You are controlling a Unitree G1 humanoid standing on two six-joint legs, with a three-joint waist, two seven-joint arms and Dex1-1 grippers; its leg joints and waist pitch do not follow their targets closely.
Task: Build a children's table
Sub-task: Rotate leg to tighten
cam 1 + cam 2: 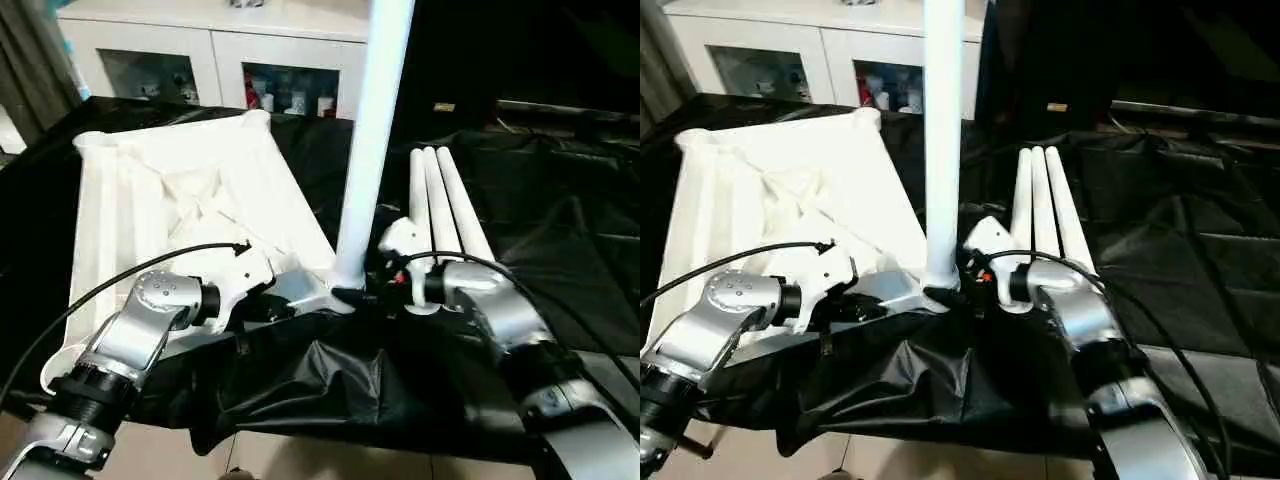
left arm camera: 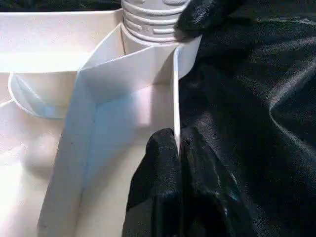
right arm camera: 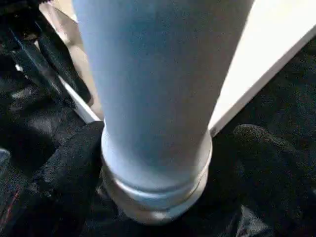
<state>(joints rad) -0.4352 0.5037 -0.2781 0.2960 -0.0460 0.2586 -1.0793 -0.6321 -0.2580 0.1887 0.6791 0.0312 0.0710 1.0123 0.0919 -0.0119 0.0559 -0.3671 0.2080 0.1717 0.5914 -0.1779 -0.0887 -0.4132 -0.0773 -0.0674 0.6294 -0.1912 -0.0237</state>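
**First leg upright at the near corner socket**

I am working on a table draped in black cloth (image 1: pixel 560 250). The white plastic tabletop (image 1: pixel 170 200) lies upside down on the left half of this surface, its ribbed, rimmed underside facing up, one corner reaching toward the near edge in the middle.

At that near corner stands a round, tapering white plastic leg (image 1: pixel 375 140), its long axis close to vertical, its threaded lower end meeting the corner socket (image 2: pixel 148 22). I judge it is not fully seated, since ridges of the thread show above the socket in my left wrist view.

My right gripper (image 1: pixel 362 296) sits at the base of this leg, one black finger (image 3: pixel 69 163) against one side of it and the other (image 3: pixel 266 148) a little off the opposite side, so I am cradling it loosely, not squeezing hard. My left gripper (image 2: pixel 177 163) is clamped on the thin white rim of the tabletop just beside that socket, pinning the top down.

Three more white tapering legs (image 1: pixel 445 205) lie side by side on the cloth just beyond my right wrist, pointing away from me.

The coming move turns on the leg's axis lining up with the socket: my right arm is the nearer, so it should turn or press the leg straight down while my left steadies the rim.
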